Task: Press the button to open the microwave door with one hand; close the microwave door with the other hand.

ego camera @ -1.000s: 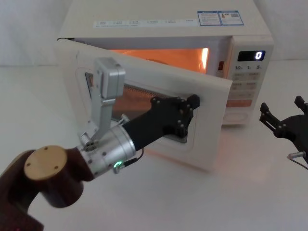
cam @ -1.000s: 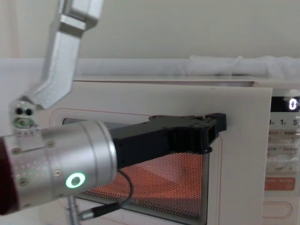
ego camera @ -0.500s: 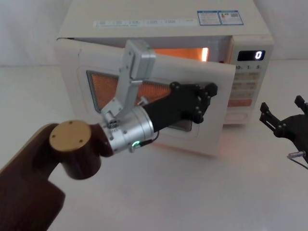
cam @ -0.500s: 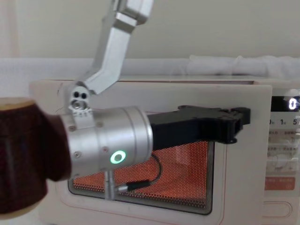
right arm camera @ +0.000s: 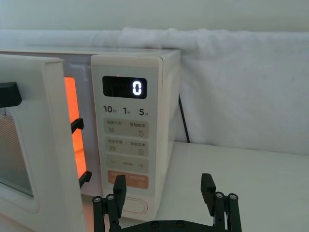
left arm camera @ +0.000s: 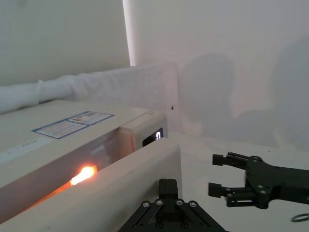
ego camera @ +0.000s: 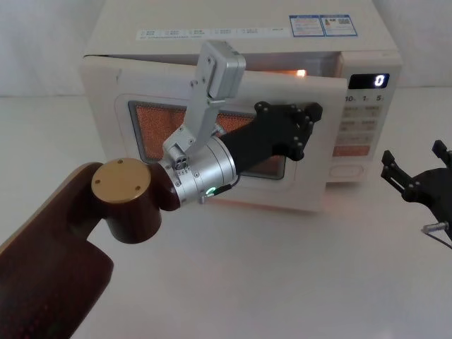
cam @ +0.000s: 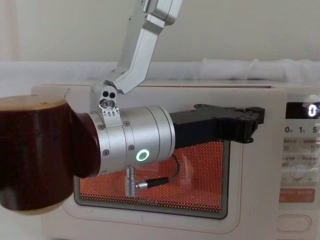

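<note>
Nearest you, your right pincer (ego camera: 415,171) hovers low over the white tabletop (ego camera: 282,282) in front of the control panel, its fingers (right arm camera: 118,188) spread wide and holding nothing. Farther in, your left pincer (ego camera: 300,131) presses against the front of the microwave door (ego camera: 318,176) near its free edge. The door stands a narrow crack ajar with orange light in the gap, and the button (ego camera: 344,170) sits at the foot of the panel.
</note>
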You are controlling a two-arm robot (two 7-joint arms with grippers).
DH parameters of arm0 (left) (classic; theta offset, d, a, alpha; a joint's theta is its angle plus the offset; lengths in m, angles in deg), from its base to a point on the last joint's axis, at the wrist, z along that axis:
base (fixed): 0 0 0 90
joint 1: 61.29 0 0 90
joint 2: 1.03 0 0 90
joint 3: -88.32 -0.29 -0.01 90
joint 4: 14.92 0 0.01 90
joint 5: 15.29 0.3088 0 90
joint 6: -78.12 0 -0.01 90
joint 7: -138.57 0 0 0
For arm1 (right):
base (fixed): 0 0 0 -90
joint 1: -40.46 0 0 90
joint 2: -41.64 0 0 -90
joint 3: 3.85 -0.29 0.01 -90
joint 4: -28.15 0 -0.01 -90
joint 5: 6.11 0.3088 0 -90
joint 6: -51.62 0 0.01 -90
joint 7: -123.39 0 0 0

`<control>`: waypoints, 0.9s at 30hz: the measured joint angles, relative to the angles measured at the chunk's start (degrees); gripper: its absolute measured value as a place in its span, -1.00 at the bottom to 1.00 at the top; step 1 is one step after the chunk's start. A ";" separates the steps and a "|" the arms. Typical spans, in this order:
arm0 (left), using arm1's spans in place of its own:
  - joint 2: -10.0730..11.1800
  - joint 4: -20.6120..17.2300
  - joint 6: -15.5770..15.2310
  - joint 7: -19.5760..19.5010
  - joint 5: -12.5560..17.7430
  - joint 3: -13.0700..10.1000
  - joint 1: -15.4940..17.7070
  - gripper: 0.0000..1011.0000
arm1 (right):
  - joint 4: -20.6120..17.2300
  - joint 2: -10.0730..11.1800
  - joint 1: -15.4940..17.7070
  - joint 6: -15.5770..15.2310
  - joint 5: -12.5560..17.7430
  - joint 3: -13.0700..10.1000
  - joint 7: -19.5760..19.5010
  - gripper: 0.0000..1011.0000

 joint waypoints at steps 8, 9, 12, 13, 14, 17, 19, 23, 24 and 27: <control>-0.95 1.44 1.17 1.55 2.55 0.71 0.95 -1.00 | 0.00 0.00 0.00 0.00 0.00 0.00 0.00 0.98; -1.12 1.57 1.18 1.83 2.74 0.86 1.03 -1.00 | 0.00 0.00 0.00 0.00 0.00 0.00 0.00 0.98; -1.80 2.03 1.22 2.74 3.33 1.46 1.31 -1.00 | 0.00 0.00 0.00 0.00 0.00 0.00 0.00 0.98; -2.17 2.25 1.22 3.18 3.60 1.73 1.46 -1.00 | 0.00 0.00 0.00 0.00 0.00 0.00 0.00 0.98; -2.36 2.36 1.22 3.35 3.72 1.88 1.53 -1.00 | 0.00 0.00 0.00 0.00 0.00 0.00 0.00 0.98; -2.87 2.60 1.22 3.73 4.01 2.26 1.67 -1.00 | 0.00 0.00 0.00 0.00 0.00 0.00 0.00 0.98; -3.28 2.74 1.21 3.90 4.25 2.54 1.76 -1.00 | 0.00 0.00 0.00 0.00 0.00 0.00 0.00 0.98; -3.82 2.91 1.05 4.05 4.54 2.89 1.87 -1.00 | 0.00 0.00 0.00 0.00 0.00 0.00 0.00 0.98; -4.04 2.92 0.94 4.13 4.68 2.98 1.87 -1.00 | 0.00 0.00 0.00 0.00 0.00 0.00 0.00 0.98; -4.38 2.95 0.69 4.21 5.00 3.08 1.87 -1.00 | 0.00 0.00 0.00 0.00 0.00 0.00 0.00 0.98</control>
